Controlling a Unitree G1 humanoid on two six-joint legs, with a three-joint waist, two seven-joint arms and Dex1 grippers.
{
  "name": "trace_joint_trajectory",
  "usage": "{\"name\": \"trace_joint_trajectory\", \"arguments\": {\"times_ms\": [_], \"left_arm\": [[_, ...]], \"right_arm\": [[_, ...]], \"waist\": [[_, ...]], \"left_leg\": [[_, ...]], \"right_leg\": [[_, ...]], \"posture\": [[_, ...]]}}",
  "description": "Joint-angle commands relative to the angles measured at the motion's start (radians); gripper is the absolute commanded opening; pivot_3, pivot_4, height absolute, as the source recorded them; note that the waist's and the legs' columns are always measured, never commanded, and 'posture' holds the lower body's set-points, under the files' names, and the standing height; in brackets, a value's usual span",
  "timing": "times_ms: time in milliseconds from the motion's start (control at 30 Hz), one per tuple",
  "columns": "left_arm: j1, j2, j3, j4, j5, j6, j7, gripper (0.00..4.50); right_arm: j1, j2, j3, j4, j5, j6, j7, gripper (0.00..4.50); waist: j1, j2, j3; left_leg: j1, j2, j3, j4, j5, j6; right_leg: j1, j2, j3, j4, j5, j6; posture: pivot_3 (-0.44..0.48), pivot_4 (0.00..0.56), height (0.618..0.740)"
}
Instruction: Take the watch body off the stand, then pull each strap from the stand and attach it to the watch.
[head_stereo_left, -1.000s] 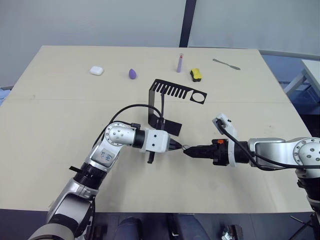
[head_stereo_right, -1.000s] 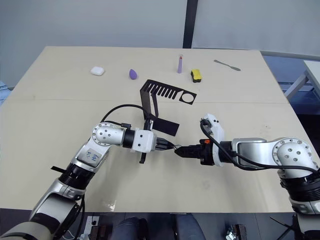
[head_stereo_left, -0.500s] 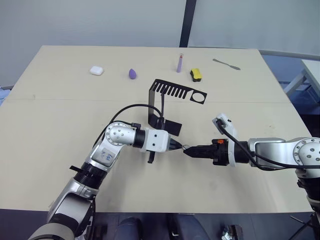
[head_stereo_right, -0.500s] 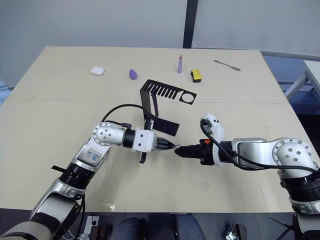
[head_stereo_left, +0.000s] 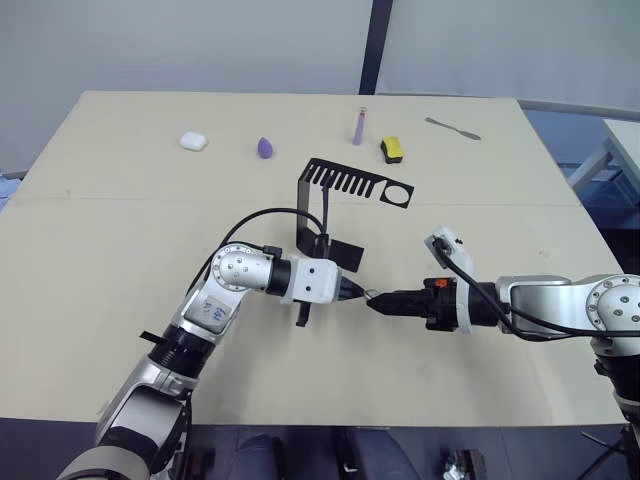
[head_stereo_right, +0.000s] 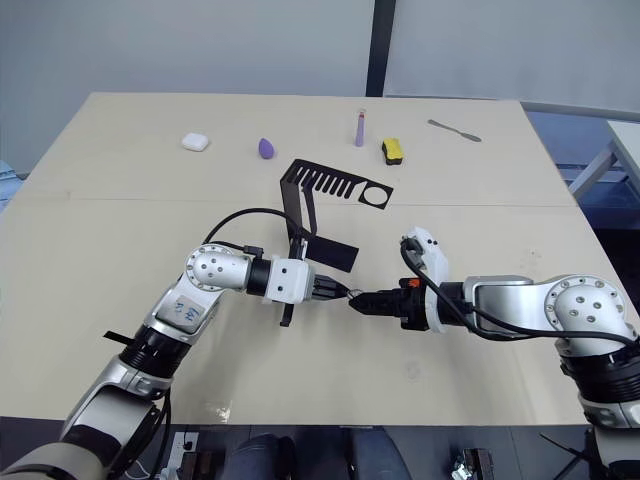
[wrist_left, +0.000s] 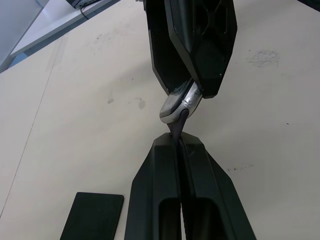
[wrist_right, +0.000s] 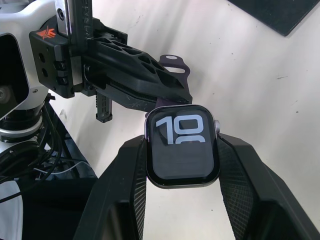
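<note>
The watch body (wrist_right: 181, 146), dark screen showing white digits, is pinched between the fingers of my right gripper (head_stereo_left: 376, 303), which is shut on it. My left gripper (head_stereo_left: 353, 294) is shut on a dark purple strap (wrist_right: 174, 75). The strap's thin end (wrist_left: 178, 127) touches the edge of the watch body (wrist_left: 176, 106). Both grippers meet tip to tip just in front of the black stand (head_stereo_left: 345, 182), a little above the table. A slim dark strip (head_stereo_left: 325, 215) hangs from the stand's slotted top plate; it looks like another strap.
Along the back of the table lie a white case (head_stereo_left: 193, 142), a purple egg-shaped piece (head_stereo_left: 264, 148), an upright lilac tube (head_stereo_left: 358, 127), a yellow-and-black object (head_stereo_left: 392, 150) and a grey metal tool (head_stereo_left: 452, 128). The stand's flat foot (head_stereo_left: 340, 254) lies close behind the grippers.
</note>
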Motion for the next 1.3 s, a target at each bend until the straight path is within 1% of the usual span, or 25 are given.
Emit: {"name": "trace_joint_trajectory", "arguments": {"times_ms": [33,667,767,867,900,933,967,1000,1033,1100,1133,1200,1300], "left_arm": [[-0.031,-0.032,-0.015,-0.035,-0.008,-0.009,0.014,0.0],[-0.032,-0.035,-0.017,-0.038,-0.011,-0.004,0.014,0.0],[-0.028,-0.03,-0.014,-0.047,-0.02,0.007,0.007,0.0],[-0.009,-0.011,0.014,-0.09,-0.074,0.078,-0.017,0.97],[-0.001,0.001,0.024,-0.107,-0.091,0.099,-0.028,1.38],[0.011,0.028,0.039,-0.129,-0.115,0.131,-0.049,1.93],[0.024,0.057,0.053,-0.152,-0.141,0.162,-0.073,2.34],[0.039,0.092,0.069,-0.179,-0.176,0.205,-0.1,2.91],[0.051,0.126,0.084,-0.204,-0.215,0.25,-0.13,3.34],[0.072,0.193,0.111,-0.251,-0.302,0.337,-0.196,4.42],[0.076,0.219,0.123,-0.272,-0.347,0.379,-0.225,4.47],[0.071,0.242,0.143,-0.304,-0.419,0.453,-0.247,4.47],[0.059,0.237,0.156,-0.316,-0.456,0.503,-0.232,4.47]], "right_arm": [[-0.025,0.006,0.007,-0.06,0.057,-0.004,0.043,1.53],[-0.019,0.0,0.005,-0.069,0.056,-0.004,0.041,1.53],[-0.014,-0.006,-0.003,-0.072,0.026,-0.002,0.044,1.53],[0.003,-0.012,-0.032,-0.09,-0.031,-0.011,0.063,1.53],[0.007,-0.016,-0.043,-0.102,-0.057,-0.013,0.081,1.53],[0.014,-0.026,-0.058,-0.121,-0.098,-0.013,0.108,1.53],[0.023,-0.035,-0.071,-0.141,-0.135,-0.014,0.135,1.53],[0.037,-0.046,-0.088,-0.17,-0.188,-0.019,0.177,1.53],[0.053,-0.062,-0.101,-0.206,-0.251,-0.024,0.229,1.53],[0.096,-0.094,-0.119,-0.28,-0.408,-0.068,0.348,1.53],[0.121,-0.121,-0.115,-0.321,-0.511,-0.113,0.42,1.53],[0.178,-0.165,-0.106,-0.382,-0.702,-0.226,0.562,1.53],[0.247,-0.198,-0.093,-0.424,-0.931,-0.403,0.728,1.53]], "waist": [[0.0,0.0,0.0],[0.0,0.0,0.0],[0.0,0.0,0.0],[0.001,0.0,0.0],[0.0,0.0,0.0],[-0.001,0.0,0.0],[-0.002,0.0,0.0],[-0.003,0.0,0.0],[-0.004,0.0,0.0],[-0.004,0.0,0.0],[-0.002,0.001,0.0],[0.0,0.001,0.0],[0.006,0.001,0.0]], "left_leg": [[0.0,0.0,0.0,0.0,0.0,0.0],[0.0,0.0,0.0,0.0,0.0,0.0],[0.0,0.0,0.0,0.0,0.0,0.0],[0.0,0.0,0.0,0.0,0.0,0.0],[0.0,0.0,0.0,0.0,0.0,0.0],[-0.001,0.0,-0.001,0.0,0.0,0.0],[-0.001,0.0,-0.001,0.0,0.0,0.0],[-0.001,0.0,-0.001,-0.001,0.0,0.0],[-0.001,0.001,-0.001,-0.001,0.0,0.0],[-0.001,0.001,-0.001,-0.002,0.0,-0.001],[-0.001,0.001,-0.001,-0.001,0.0,-0.001],[-0.002,0.001,-0.003,0.0,0.0,-0.001],[-0.005,-0.001,-0.006,0.002,0.0,0.0]], "right_leg": [[0.0,0.0,0.0,0.0,0.0,0.0],[0.0,0.0,0.0,0.0,0.0,0.0],[0.0,0.0,0.0,0.0,0.0,0.0],[0.0,0.0,0.0,0.0,0.0,0.0],[0.0,0.0,0.0,0.0,0.0,0.0],[0.0,0.0,0.0,0.0,0.0,0.0],[0.0,0.0,0.0,0.0,0.0,0.0],[-0.001,0.0,0.0,0.0,0.0,0.0],[-0.001,0.0,0.0,0.0,0.0,0.0],[-0.001,0.001,-0.001,0.0,0.0,0.0],[-0.001,0.0,-0.001,0.0,0.0,0.0],[-0.001,0.0,-0.002,-0.001,0.0,0.0],[-0.001,-0.001,-0.004,-0.002,0.0,0.001]], "posture": [[0.0,0.15,0.74],[0.0,0.15,0.74],[0.0,0.15,0.74],[0.0,0.15,0.74],[0.0,0.15,0.74],[0.0,0.15,0.74],[0.0,0.15,0.74],[0.0,0.15,0.74],[0.0,0.15,0.74],[0.0,0.15,0.74],[0.0,0.15,0.74],[0.0,0.15,0.74],[0.0,0.15,0.74]]}}
